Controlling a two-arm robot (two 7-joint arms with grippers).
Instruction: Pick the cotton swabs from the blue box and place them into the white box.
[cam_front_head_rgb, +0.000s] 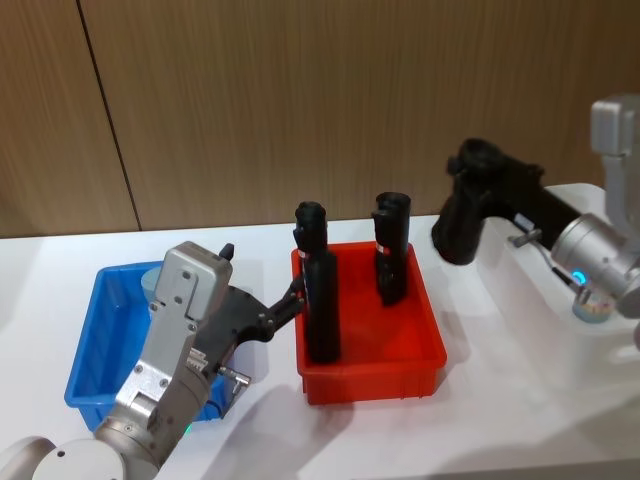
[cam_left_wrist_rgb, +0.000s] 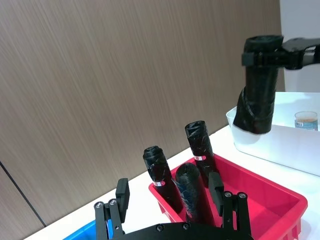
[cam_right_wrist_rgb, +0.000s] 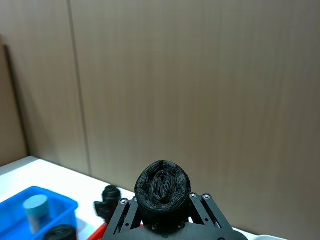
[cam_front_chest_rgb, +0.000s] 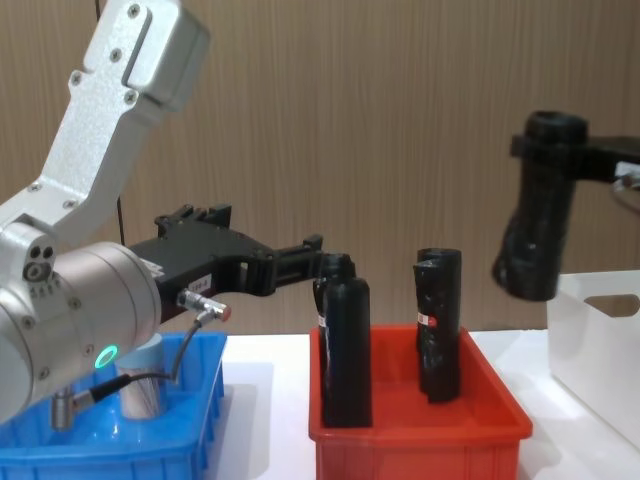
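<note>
One tub of cotton swabs (cam_right_wrist_rgb: 36, 210) stands in the blue box (cam_front_head_rgb: 95, 330), half hidden behind my left arm. Another tub (cam_left_wrist_rgb: 306, 120) sits in the white box (cam_left_wrist_rgb: 270, 142). My left gripper (cam_left_wrist_rgb: 169, 189) reaches from over the blue box to the red bin's near end. It is open, and a black cylinder (cam_left_wrist_rgb: 190, 195) stands between its fingers. My right gripper (cam_front_chest_rgb: 555, 135) is shut on the top of another black cylinder (cam_front_chest_rgb: 535, 240). That cylinder hangs in the air by the left side of the white box (cam_front_chest_rgb: 600, 340).
The red bin (cam_front_head_rgb: 375, 385) sits between the two boxes with three upright black cylinders in it, among them one at the back right (cam_front_head_rgb: 390, 250). A brown wood-grain wall stands behind the white table.
</note>
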